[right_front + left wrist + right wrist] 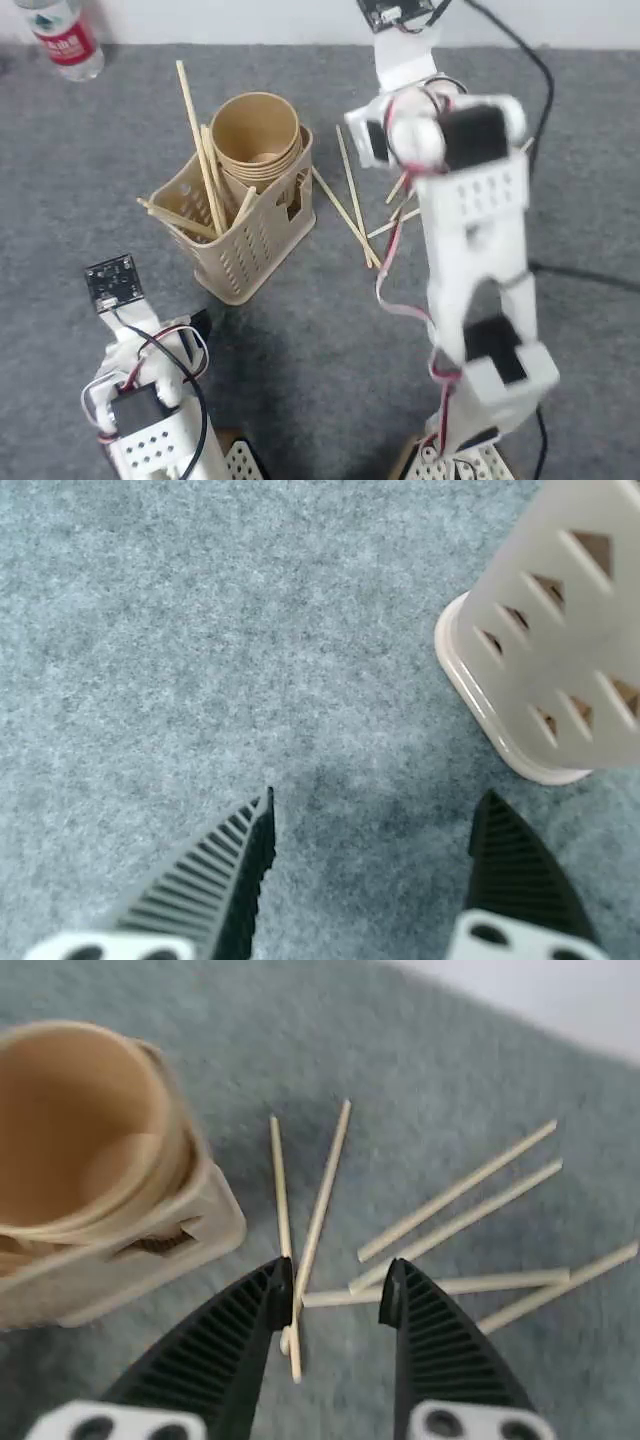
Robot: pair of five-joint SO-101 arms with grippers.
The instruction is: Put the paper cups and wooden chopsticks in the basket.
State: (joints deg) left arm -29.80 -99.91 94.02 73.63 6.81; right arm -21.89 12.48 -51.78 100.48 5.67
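A beige slotted basket (250, 240) stands mid-table with stacked paper cups (256, 132) and a few wooden chopsticks (203, 150) upright in it. Several loose chopsticks (352, 215) lie on the grey carpet to its right. In the right wrist view my right gripper (338, 1290) hangs open well above two crossed chopsticks (318, 1195), beside the basket (130, 1260) and cups (70, 1130); more sticks (460, 1210) lie beyond. My left gripper (375, 850) is open over bare carpet, close to the basket's base (540, 680).
A water bottle (62, 35) lies at the far left corner. The right arm (470, 220) stretches over the table's right side, with a black cable (543, 80) behind it. The left arm (150, 400) sits at the near left.
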